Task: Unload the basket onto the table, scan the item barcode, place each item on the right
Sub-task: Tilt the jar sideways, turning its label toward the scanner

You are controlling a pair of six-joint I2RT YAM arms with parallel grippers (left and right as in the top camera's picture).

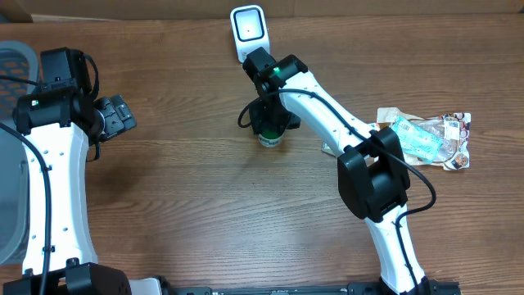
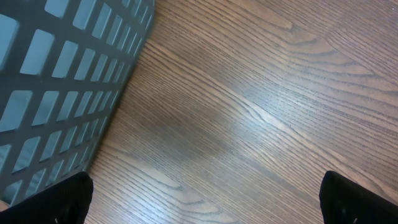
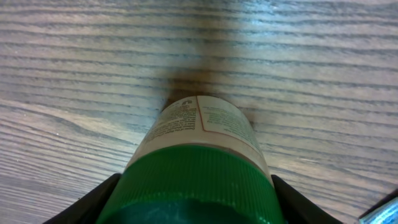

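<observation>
The wooden table (image 1: 188, 205) is being seen from above, and everything else is being carried on it or is being held over it. A grey slotted basket (image 1: 10, 213) is being cut off by the left edge of the overhead view, and its latticed wall is filling the upper left corner of the left wrist view.

The left arm (image 1: 57, 180) is being held up along the left side of the table, just beside the basket. Its jaws are being kept wide apart over bare wood, with only their two dark tips showing in the bottom corners of the left wrist view and nothing between them.

The right arm (image 1: 327, 111) is being stretched from the near edge towards the middle of the far side. A heap of crinkled snack packets (image 1: 426, 139) is lying on the table to the right of it, well apart from its jaws. A white barcode scanner (image 1: 248, 31) is being stood at the far edge, near the right wrist.

The bottle (image 1: 271, 138), with a white label and a green ribbed cap (image 3: 193, 180), is being kept on the table just in front of the scanner, under the right wrist. The right jaws are being set close against the cap, one on either side of it. The cap is being squeezed between them.
</observation>
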